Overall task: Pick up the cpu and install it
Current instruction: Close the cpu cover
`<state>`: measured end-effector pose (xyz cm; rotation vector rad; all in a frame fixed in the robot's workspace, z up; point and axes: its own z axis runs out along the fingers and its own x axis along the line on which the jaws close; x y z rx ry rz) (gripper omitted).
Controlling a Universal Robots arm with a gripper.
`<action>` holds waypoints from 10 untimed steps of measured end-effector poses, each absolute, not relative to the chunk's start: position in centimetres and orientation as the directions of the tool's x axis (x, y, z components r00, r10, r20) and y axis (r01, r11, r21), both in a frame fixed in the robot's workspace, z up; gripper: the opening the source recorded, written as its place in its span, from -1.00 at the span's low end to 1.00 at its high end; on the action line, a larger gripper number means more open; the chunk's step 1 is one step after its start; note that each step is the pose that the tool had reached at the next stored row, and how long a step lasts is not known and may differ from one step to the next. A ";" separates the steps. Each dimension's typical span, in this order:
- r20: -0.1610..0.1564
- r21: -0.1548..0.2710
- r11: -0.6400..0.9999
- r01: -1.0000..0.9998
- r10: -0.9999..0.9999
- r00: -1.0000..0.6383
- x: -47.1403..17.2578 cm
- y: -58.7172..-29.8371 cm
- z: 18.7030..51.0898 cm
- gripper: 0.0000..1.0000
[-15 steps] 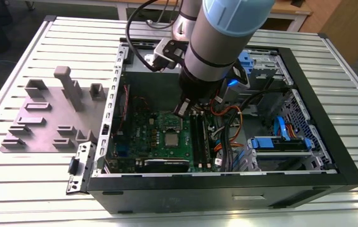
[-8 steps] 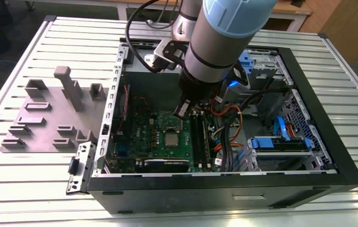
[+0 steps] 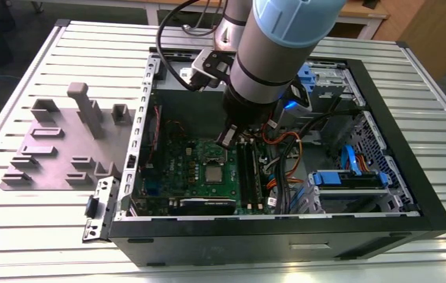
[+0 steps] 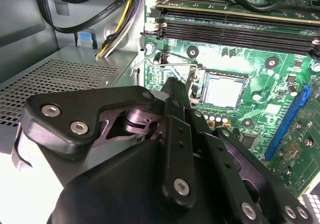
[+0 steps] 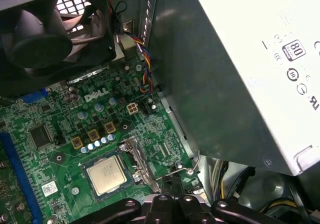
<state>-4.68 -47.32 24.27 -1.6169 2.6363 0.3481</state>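
The cpu [image 5: 105,174] sits flat in its socket on the motherboard [image 3: 207,188] inside the open PC case [image 3: 412,194]; in the exterior view it shows as a pale square [image 3: 213,173] mid-board, and in the second wrist view [image 4: 223,91] it lies square in the socket frame. The gripper [image 3: 229,137] hangs over the board just beside the socket, on the RAM slots' [image 4: 235,31] side, apart from the chip. Its black linkage [image 4: 170,149] shows in both wrist views, and the jaws are shut; nothing appears to be carried.

The socket's retention lever [image 5: 192,164] stands out from the socket edge, w/ the load bracket [image 5: 137,164] lying alongside the chip rather than over it, so judging by that the chip seems placed but not clamped.

To do this step well, imo:
- Keep any approach vertical; socket pins bend easily w/ sideways load.
- Check chip sits level in the frame, no corner riding high.
- Watch clearance: power supply [image 5: 260,59] wall and cable bundle [image 3: 286,177] crowd the arm's wrist, and the fan [image 5: 50,29] is near.
- Light force only on lever or bracket; a slip would scrape the board.
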 end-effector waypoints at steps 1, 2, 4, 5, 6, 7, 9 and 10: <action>-0.141 0.174 0.435 -0.883 -0.877 -0.460 -4.7 -47.3 24.3 -0.79; -0.140 0.174 0.435 -0.883 -0.877 -0.460 -4.7 -47.3 24.3 -0.79; -0.140 0.174 0.436 -0.883 -0.877 -0.460 -4.7 -47.4 24.3 -0.79; -0.140 0.174 0.436 -0.883 -0.877 -0.460 -4.7 -47.4 24.3 -0.79; -0.140 0.174 0.435 -0.883 -0.877 -0.460 -4.7 -47.4 24.3 -0.79; -0.140 0.174 0.435 -0.883 -0.877 -0.460 -4.7 -47.4 24.3 -0.79; -0.140 0.174 0.435 -0.883 -0.877 -0.460 -4.7 -47.5 24.3 -0.79; -0.140 0.174 0.435 -0.883 -0.877 -0.460 -4.7 -47.5 24.3 -0.79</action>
